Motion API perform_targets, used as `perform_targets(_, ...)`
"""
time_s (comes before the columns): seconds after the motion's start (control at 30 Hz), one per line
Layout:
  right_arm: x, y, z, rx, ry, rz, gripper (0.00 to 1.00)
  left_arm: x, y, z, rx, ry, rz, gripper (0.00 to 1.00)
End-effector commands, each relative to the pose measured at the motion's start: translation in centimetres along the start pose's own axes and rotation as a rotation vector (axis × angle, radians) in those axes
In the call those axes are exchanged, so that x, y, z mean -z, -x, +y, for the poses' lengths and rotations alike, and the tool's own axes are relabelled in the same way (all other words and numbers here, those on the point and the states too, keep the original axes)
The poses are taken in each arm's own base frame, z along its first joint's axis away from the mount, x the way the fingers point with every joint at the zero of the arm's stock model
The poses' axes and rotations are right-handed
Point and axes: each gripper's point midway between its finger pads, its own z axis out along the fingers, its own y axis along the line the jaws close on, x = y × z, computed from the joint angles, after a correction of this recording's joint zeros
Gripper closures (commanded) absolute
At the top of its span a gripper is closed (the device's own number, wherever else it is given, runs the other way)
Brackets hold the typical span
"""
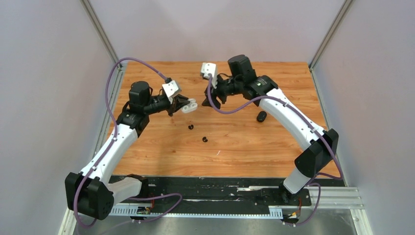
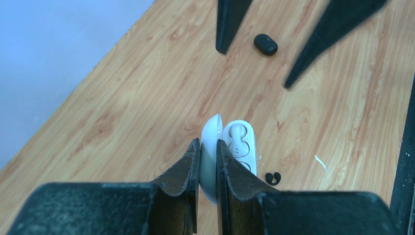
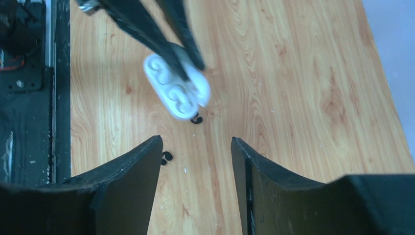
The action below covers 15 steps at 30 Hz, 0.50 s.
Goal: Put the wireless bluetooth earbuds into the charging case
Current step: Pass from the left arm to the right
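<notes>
My left gripper [image 1: 182, 105] is shut on the upright lid of an open white charging case [image 1: 190, 106] and holds it above the table. In the left wrist view the gripper [image 2: 208, 147] pinches the lid [image 2: 211, 132], and an empty earbud [image 2: 238, 138] slot shows in the case body. The right wrist view shows two empty earbud slots in the case [image 3: 172, 93]. My right gripper [image 1: 209, 101] is open and empty just right of the case, its own view [image 3: 195, 143] looking down on it. Two black earbuds [image 1: 191, 127] [image 1: 205, 139] lie on the wood.
A closed black case [image 1: 262, 116] lies on the table to the right, also in the left wrist view [image 2: 265, 44]. The black earbuds show in the right wrist view [image 3: 196, 119] [image 3: 166, 157]. A black rail [image 1: 210, 188] runs along the near table edge.
</notes>
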Motion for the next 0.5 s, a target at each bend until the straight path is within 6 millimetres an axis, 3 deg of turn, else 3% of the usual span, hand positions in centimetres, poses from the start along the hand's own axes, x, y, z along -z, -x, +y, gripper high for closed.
perform_targets(0.0,3.6,2.6,-0.9,-0.173,0.030,-0.165,0.42,1.2,5.2,-0.7,-0.141,-0.028,-0.116,1.00)
perform_targets(0.13,3.2,1.7,0.9,-0.206,0.194,-0.206,0.41,1.4,7.2,-1.1,-0.157,-0.054,-0.173,1.00)
perform_targets(0.23,2.9,2.2,2.3,-0.201,0.314,-0.255,0.40,1.3,8.8,-1.0,-0.173,-0.065,-0.218,1.00)
perform_targets(0.47,1.7,4.2,1.0,-0.276,0.378,-0.323,0.39,0.2,10.5,-0.4,-0.100,-0.107,-0.254,1.00)
